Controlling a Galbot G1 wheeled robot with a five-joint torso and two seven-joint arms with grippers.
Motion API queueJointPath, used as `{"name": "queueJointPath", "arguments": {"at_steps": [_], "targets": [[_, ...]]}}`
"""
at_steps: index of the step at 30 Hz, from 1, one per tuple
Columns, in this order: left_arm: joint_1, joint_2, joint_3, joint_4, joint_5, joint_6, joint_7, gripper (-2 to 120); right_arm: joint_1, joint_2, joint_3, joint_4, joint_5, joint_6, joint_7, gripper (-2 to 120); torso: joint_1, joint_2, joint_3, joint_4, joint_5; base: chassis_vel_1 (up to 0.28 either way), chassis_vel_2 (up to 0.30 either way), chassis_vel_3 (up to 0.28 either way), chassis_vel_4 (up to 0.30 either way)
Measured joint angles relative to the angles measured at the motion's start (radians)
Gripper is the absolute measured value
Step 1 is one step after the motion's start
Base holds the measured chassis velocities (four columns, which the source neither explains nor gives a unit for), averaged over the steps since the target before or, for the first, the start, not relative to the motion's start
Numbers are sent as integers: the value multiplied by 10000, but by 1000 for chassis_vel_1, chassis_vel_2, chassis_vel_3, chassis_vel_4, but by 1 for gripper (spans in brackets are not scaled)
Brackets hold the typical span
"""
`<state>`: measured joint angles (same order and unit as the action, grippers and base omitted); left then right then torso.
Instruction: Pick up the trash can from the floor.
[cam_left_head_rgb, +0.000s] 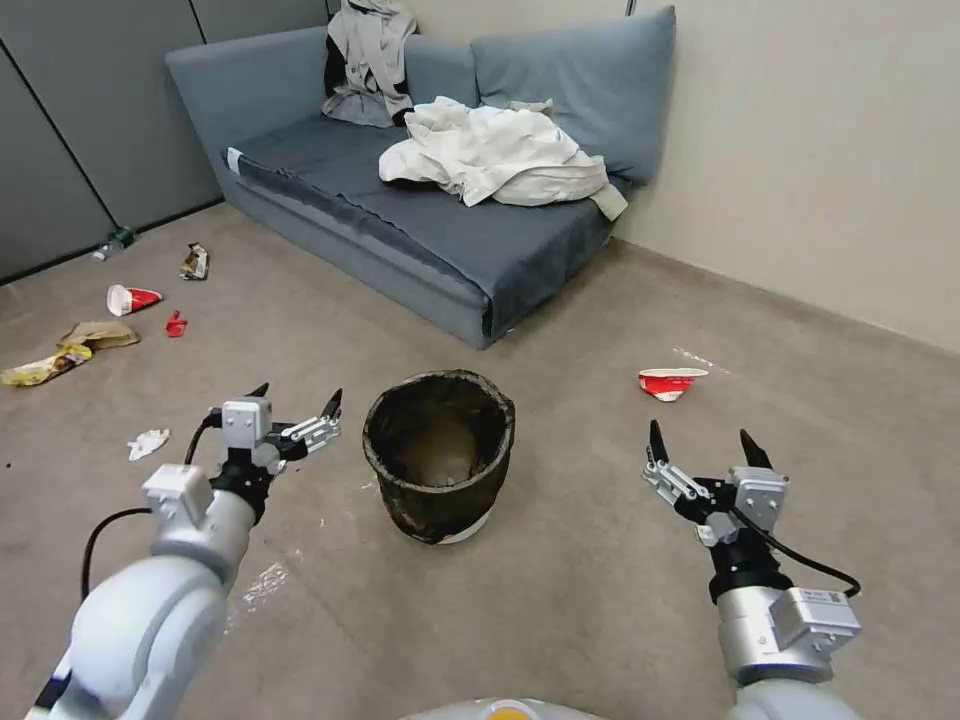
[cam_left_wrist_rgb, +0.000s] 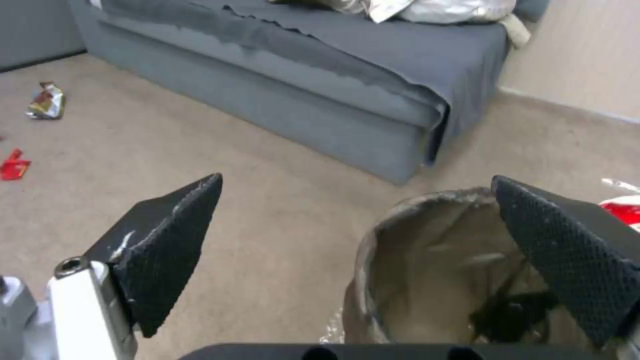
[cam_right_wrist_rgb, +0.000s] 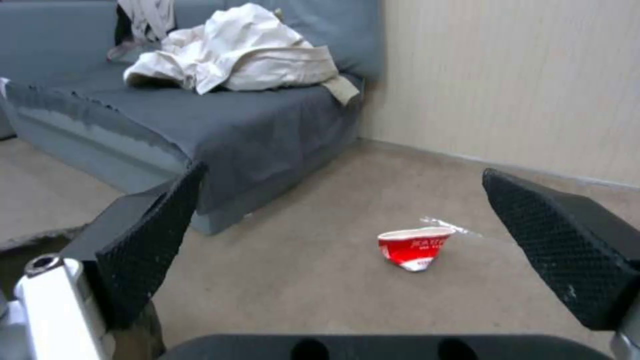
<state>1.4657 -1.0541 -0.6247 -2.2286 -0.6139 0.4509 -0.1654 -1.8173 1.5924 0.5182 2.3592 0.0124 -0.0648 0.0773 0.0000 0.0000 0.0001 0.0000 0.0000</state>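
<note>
My left hand (cam_left_head_rgb: 296, 404) spread wide, hovering just left of trash can (cam_left_head_rgb: 439, 455), not touching. Trash can upright on floor (cam_left_head_rgb: 560, 600), dark bag folded over rim, white base showing, in front of grey sofa (cam_left_head_rgb: 420, 225). Crushed red cup (cam_left_head_rgb: 670, 382) farther right. My right hand (cam_left_head_rgb: 704, 446) spread wide, holding nothing, well right of can.

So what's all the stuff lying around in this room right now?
trash can: one, white with dark bag liner, upright on the floor between the two arms
crushed cups: two, red-and-white, one on the right, one far left
wrappers and scraps: several, mixed colours, left floor
sofa: one, grey-blue, against the wall
clothes: pale heap, on the sofa
floor: beige carpet
left gripper: jaws open, beside the can
right gripper: jaws open, right of the can
</note>
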Motion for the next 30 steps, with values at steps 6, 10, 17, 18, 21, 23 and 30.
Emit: {"name": "queueJointPath", "arguments": {"at_steps": [6, 10, 17, 18, 21, 23, 30], "targets": [[-968, 259, 640, 822, -304, 704, -35, 100, 32, 1, 86, -214, -14, -27, 50, 100, 1, 0, 0, 0, 0, 0, 0, 0, 0], [-1189, 298, 1199, 1197, -340, 848, -35, 100, 59, 4, 142, -331, -25, -32, 72, 100, 0, 0, 0, 0, 0, 0, 0, 0, 0], [-1545, 139, 2130, 1775, -308, 1163, -423, 100, 103, 6, 275, -407, -29, -10, 149, 100, 0, 0, -1, 1, 0, 0, 0, 0, 0], [-1662, 115, 2292, 1875, -304, 1255, -509, 100, 109, 7, 279, -418, -29, -8, 159, 100, 0, 0, -1, 1, 0, 0, 0, 0, 0], [-1908, 64, 2538, 2049, -310, 1511, -716, 100, 110, 9, 278, -460, -31, 6, 178, 100, 0, 0, -1, 0, 1, 0, 0, 0, 0], [-2121, 11, 2705, 2219, -345, 1770, -956, 100, 111, 10, 277, -485, -44, 22, 189, 100, 0, 0, 0, 1, 0, 0, 0, 0, 0], [-2914, -241, 3156, 2960, -940, 2407, -1878, 100, 84, 12, 315, -576, -60, 59, 229, 100, 0, 0, 0, 1, 0, 0, 0, 0, 0]]}}
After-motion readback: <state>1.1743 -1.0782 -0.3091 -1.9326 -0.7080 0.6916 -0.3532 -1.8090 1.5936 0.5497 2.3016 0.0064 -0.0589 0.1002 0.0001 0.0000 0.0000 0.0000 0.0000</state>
